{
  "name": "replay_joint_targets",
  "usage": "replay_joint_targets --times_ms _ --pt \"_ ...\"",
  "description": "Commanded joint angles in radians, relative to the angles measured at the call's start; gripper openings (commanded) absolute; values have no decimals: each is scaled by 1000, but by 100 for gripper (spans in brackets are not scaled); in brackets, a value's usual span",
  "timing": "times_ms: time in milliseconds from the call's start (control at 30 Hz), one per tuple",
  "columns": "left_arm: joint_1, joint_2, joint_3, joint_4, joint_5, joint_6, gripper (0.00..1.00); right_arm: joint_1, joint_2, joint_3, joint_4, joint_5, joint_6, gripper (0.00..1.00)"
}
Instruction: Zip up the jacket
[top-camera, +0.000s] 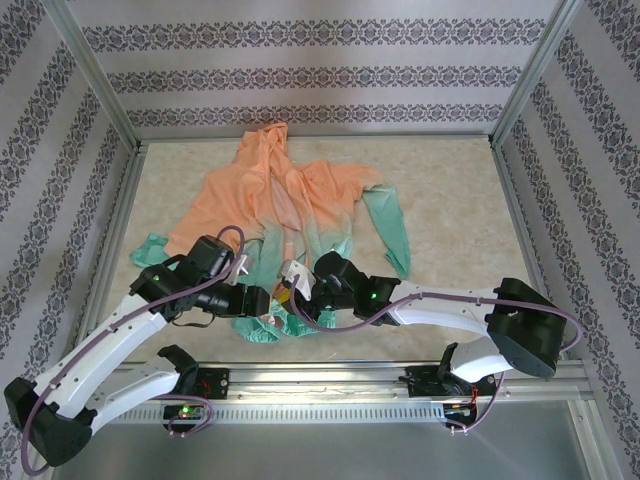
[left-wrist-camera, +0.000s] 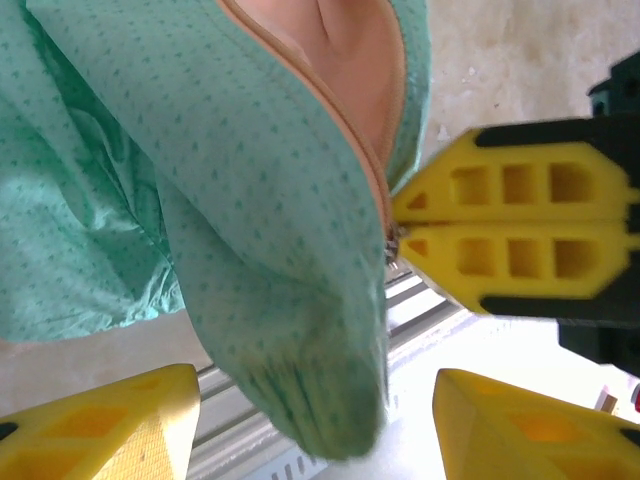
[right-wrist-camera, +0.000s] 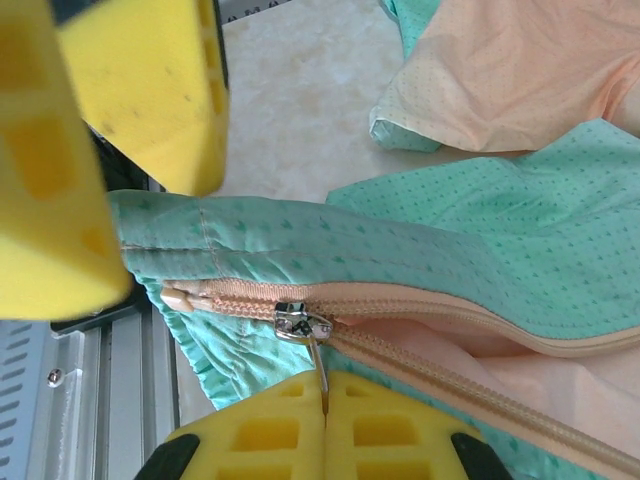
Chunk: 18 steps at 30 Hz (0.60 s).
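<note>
2 tools: L tool (left-wrist-camera: 318, 390) agape round jacket (left-wrist-camera: 250, 200), R tool (right-wrist-camera: 325, 388) pinching zip-pull (right-wrist-camera: 317, 350).

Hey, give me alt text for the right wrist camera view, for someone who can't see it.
The right gripper, yellow fingers shut, pinches the pull tab of the zipper slider near the mint green hem of the jacket. The left gripper, blurred, stands open at upper left.
</note>
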Motion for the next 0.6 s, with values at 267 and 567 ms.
replay_joint_targets --times_ms 267,567 --pt "12 57 -47 134 63 -39 26 -16 9 53 -17 -15 33 0" --pt "12 14 2 -22 35 -30 0 -36 29 108 -93 37 27 0"
